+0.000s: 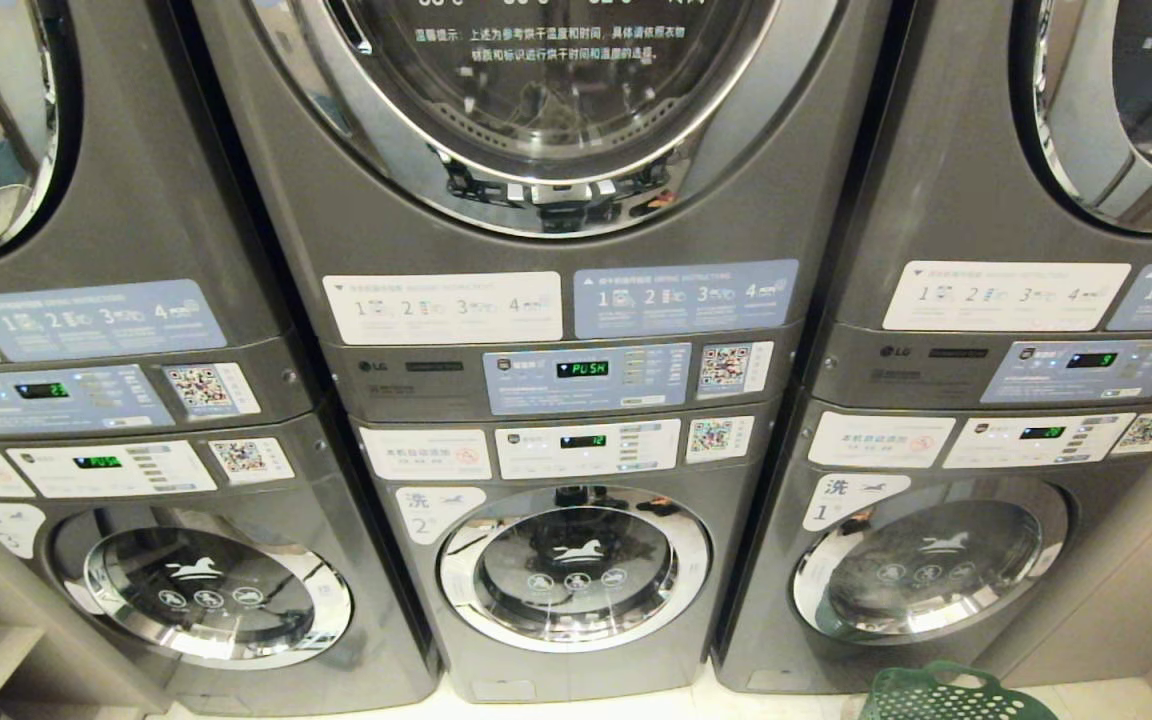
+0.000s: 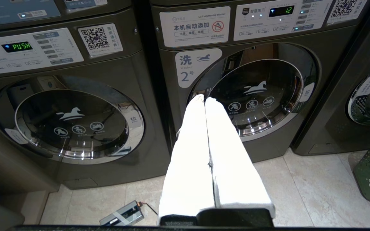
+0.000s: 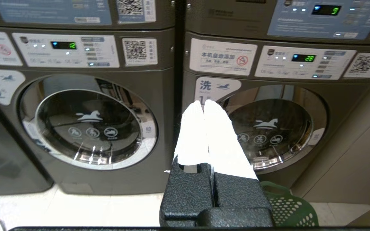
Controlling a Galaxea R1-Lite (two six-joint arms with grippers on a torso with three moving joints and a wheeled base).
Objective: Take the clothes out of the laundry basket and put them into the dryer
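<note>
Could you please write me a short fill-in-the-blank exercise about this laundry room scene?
1. The laundry basket on the floor is ____ in colour.
2. The middle lower washer carries the number ____.
3. The upper middle dryer's display reads ____.
4. The fingers of the left tool and the right tool are ____ and hold nothing.

Missing words: green; 2; PUSH; shut

Head cam: high, looking forward and down at three stacked machines, close; middle stack [image 1: 566, 400] centred, floor strip and green basket [image 1: 946, 695] rim at bottom right. Left wrist cam: low, behind the left hand [image 2: 205, 99], facing washer 2 [image 2: 255, 93], near. Right wrist cam: low, behind the right hand [image 3: 203, 103], facing washer 1 [image 3: 268, 128]. All three share washer 2 and the basket.
</note>
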